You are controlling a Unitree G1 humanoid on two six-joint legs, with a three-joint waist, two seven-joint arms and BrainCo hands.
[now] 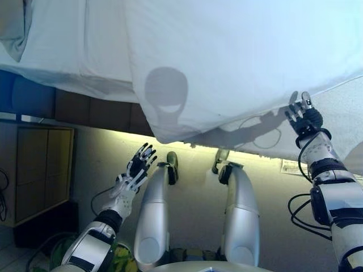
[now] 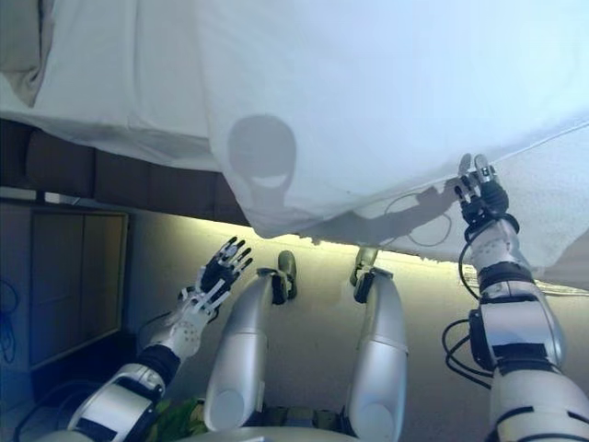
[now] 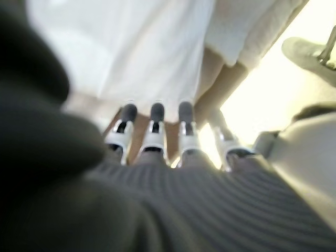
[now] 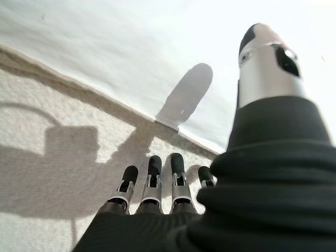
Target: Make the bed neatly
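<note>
A white duvet (image 1: 227,56) covers the bed, and one corner (image 1: 164,133) hangs down over the bed's near edge. On the right its hem (image 4: 105,89) runs across a textured white cover (image 1: 346,124). My right hand (image 1: 305,119) is open and reaches up to that hem, with its straight fingers (image 4: 152,184) just short of it on the textured cover. Lower down, my left hand (image 1: 136,167) is also open, spread in the air below the hanging corner and holding nothing. The left wrist view shows its fingers (image 3: 155,131) pointing at the hanging duvet (image 3: 147,47).
A pillow (image 1: 14,28) lies at the bed's upper left. The dark bed frame (image 1: 96,110) shows under the duvet's left part. A wooden cabinet (image 1: 34,170) stands on the floor at the left, beside the bed.
</note>
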